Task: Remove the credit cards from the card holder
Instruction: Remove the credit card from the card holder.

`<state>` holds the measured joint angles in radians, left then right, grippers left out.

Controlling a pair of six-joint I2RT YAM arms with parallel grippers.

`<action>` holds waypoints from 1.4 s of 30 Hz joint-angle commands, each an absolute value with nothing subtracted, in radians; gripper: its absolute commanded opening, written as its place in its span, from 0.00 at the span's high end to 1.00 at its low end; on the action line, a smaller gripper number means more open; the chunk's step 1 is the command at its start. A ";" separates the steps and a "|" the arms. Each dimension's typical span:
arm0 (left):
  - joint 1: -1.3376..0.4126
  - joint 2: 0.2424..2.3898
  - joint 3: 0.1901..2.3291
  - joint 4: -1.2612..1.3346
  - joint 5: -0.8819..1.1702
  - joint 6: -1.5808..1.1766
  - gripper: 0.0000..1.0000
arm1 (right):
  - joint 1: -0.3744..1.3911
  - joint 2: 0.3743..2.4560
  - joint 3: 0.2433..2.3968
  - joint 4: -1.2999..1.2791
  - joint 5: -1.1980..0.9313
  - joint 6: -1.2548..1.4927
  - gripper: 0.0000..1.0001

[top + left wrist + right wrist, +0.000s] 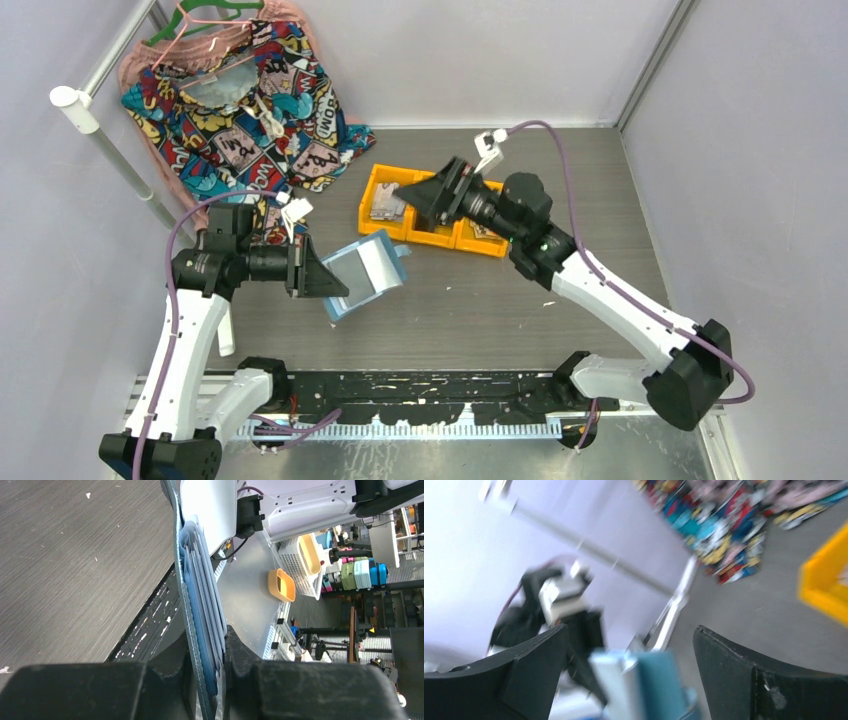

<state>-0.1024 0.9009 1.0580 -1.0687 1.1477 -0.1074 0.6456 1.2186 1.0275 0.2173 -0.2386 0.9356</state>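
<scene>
Two hands share this step: my left hand (335, 288) is clenched on the card holder (365, 272), which hangs open and tilted high above the bench (480, 300), while my right hand (410, 196) is released, jaws wide and empty, over the yellow tray (375, 172). I judge one card delivered, so next I must reach across and pinch another of the thin leaves (200, 595) packed edge-on in the holder. The tray's left compartment holds a grey card (385, 205); my arm partly hides the others.
</scene>
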 commanded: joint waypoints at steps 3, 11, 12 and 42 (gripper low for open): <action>-0.097 0.894 1.097 -1.036 1.287 -0.087 1.00 | 0.838 1.158 0.969 0.255 -0.482 0.854 0.01; -0.098 0.879 1.106 -1.041 1.338 -0.075 1.00 | 0.928 1.173 0.923 0.251 -0.503 0.811 0.04; -0.098 0.877 1.107 -1.043 1.339 -0.071 1.00 | 0.929 1.171 0.918 0.251 -0.499 0.811 0.06; -0.097 0.829 1.064 -0.929 1.237 -0.188 0.72 | 0.950 1.129 0.913 0.187 -0.304 0.828 0.99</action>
